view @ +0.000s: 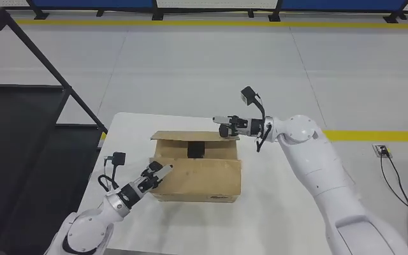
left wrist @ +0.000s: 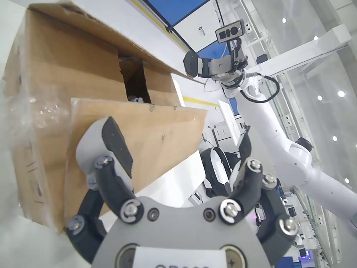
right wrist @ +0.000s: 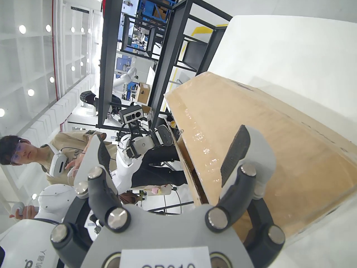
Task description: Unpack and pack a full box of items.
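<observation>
At the box (view: 197, 173) edges, left hand (view: 160, 172) and right hand (view: 221, 125) gape.

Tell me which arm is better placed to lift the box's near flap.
Probably left. The left fingers are open right at the near flap. The right fingers, also open, sit across the box at the far flap.

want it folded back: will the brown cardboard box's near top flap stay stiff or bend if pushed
The near top flap of the brown cardboard box looks flat, so it probably swings stiffly. A torn inner flap edge suggests forcing may rip it. Glossy clear tape could be slippery.
</observation>
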